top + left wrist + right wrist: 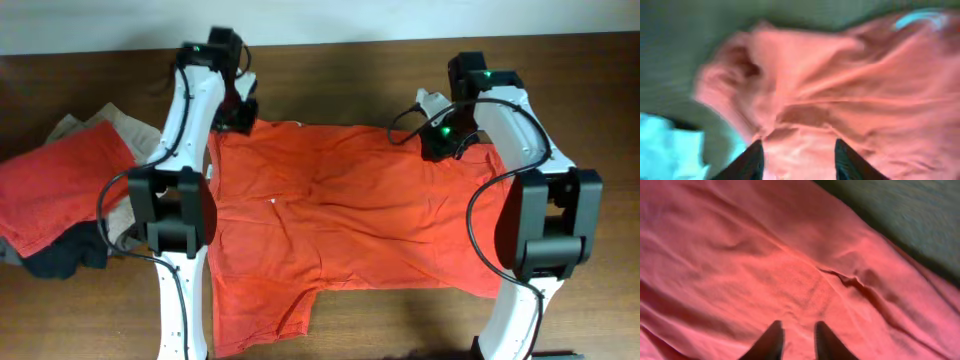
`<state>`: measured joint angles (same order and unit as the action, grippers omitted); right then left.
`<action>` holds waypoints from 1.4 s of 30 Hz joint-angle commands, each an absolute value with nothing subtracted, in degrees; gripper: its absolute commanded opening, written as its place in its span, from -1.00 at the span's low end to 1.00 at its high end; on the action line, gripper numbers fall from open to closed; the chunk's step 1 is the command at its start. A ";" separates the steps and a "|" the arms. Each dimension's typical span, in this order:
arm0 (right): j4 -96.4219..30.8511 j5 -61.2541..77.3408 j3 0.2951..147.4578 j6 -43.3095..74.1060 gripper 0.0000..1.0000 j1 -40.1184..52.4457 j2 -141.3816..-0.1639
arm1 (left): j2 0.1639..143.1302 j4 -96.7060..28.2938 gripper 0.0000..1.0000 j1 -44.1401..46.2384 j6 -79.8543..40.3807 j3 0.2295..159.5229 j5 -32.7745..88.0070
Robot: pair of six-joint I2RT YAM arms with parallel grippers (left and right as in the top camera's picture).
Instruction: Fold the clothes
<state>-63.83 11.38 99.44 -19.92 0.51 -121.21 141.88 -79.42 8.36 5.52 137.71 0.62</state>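
An orange-red T-shirt (340,210) lies spread flat on the brown table, one sleeve hanging toward the front edge. My left gripper (240,115) is over the shirt's far left corner. In the left wrist view its fingers (797,145) are wide apart and open above rumpled cloth (850,90). My right gripper (437,140) is over the shirt's far right part. In the right wrist view its fingers (797,326) stand a narrow gap apart just above the cloth (740,255), holding nothing.
A pile of other clothes lies at the left edge: a red garment (60,190) on top, a beige one (120,125) behind, a dark one (60,260) beneath. Bare table (330,70) runs along the back. Both arm bases stand at the front.
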 commanded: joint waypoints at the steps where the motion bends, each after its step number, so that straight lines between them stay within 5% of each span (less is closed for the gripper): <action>1: -63.57 10.26 99.68 -10.59 -0.27 -2.22 -118.41 | 141.62 -83.29 0.06 7.99 5.23 148.03 1.06; 6: -64.20 13.10 99.81 1.30 0.44 -8.58 -117.78 | 141.64 -86.30 0.15 8.88 5.28 151.55 11.16; 12: -68.40 15.86 99.74 8.05 0.45 -15.16 -117.80 | 143.59 -90.59 0.15 12.43 7.57 150.93 11.81; 25: -64.55 9.39 99.55 18.31 0.29 -18.46 -120.20 | 154.54 -89.91 0.15 18.00 10.90 148.70 11.60; 42: -61.34 8.32 98.98 18.09 -0.19 -17.98 -125.84 | 157.36 -89.41 0.15 17.96 10.87 148.68 11.60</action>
<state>-61.43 9.02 99.26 18.00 -18.28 -125.14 156.07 -90.00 18.20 9.91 148.97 11.16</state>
